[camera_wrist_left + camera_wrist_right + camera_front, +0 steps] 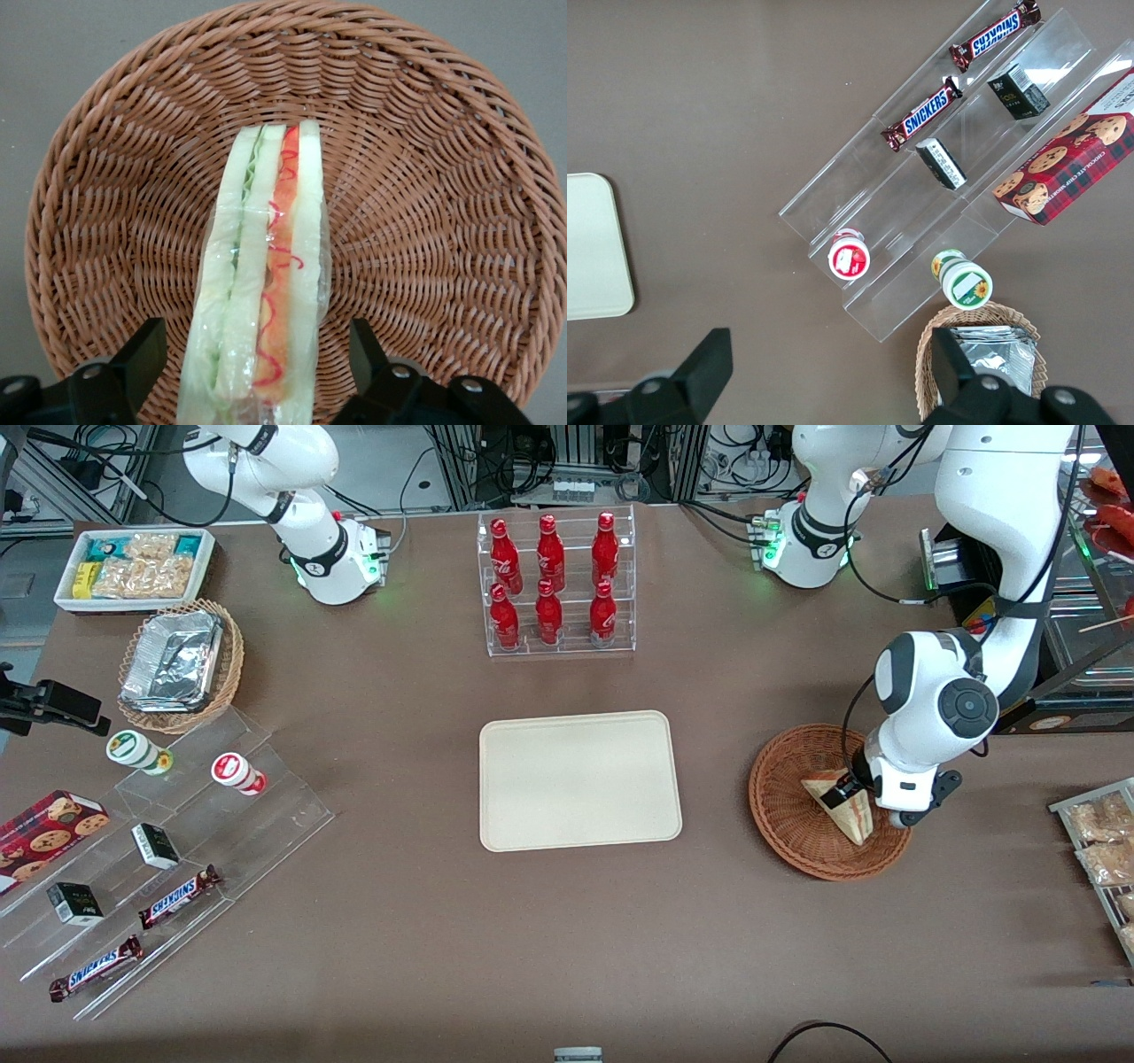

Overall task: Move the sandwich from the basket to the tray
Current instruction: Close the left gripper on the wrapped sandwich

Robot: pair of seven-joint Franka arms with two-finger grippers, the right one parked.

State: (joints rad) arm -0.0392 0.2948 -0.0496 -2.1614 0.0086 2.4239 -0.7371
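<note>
The sandwich (266,283) lay in the basket (425,221), wrapped in clear film, its cut edge of red, orange and green filling turned up toward the wrist camera. The end effector (842,790) sat low over it inside the basket, its two fingers (133,359) spread wide, one on each bread face with a gap on either side; neither pad appeared to touch the wrap, though the contact zone ran out of view at the frame edge. In the front view the wedge rested on the basket floor, roughly in the middle.

The basket stood on the brown worktop (567,921) toward the working arm's end, well apart from the tray (580,779), which lay bare at mid-worktop, nearer the front camera than the rack of red bottles (556,584).

The step in hand looked like the grasp itself: aligned, straddling, not yet closed. The next move would call for a gentle squeeze on the soft bread, then a lift high enough to clear the wicker rim before carrying it sideways to the tray.
</note>
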